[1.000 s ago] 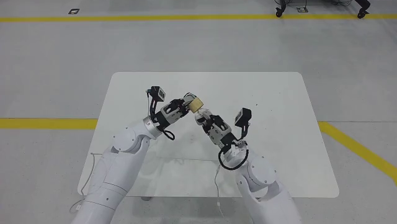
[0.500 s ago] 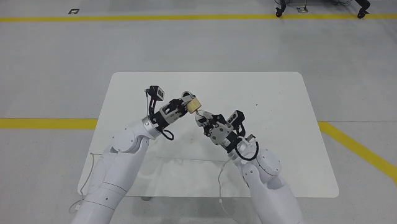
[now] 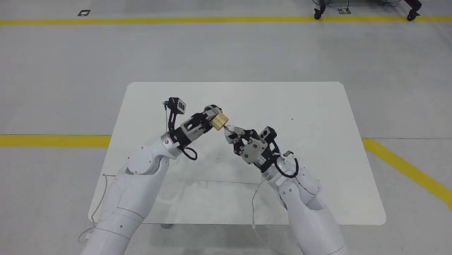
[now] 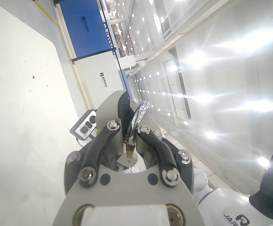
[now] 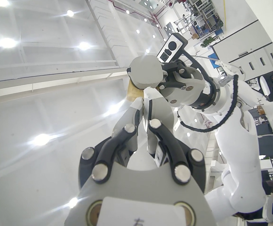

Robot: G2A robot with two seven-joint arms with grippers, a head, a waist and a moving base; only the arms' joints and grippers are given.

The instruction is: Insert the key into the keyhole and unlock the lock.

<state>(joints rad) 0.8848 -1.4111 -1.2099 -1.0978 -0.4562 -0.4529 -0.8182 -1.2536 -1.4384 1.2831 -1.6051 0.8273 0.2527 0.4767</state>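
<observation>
Above the white surface (image 3: 318, 184), two claws meet in the air, one with the lock and one with the key.

Left claw (image 3: 210, 119) hangs over the middle of the surface, its fingers clamped on the brass lock (image 3: 220, 120). In its wrist view the silver shackle (image 4: 138, 116) stands up between the fingers and the brass body sits deeper in the grip. Right claw (image 3: 232, 134) is just beside it, pointed at the lock's brass body, fingers pinched nearly together on the key (image 5: 142, 112), a thin strip mostly hidden between them. Its fingertips come right up against the lock's brass edge, but whether the key is inside the keyhole cannot be told. Stamped marks on the lock's face are too small to read.
</observation>
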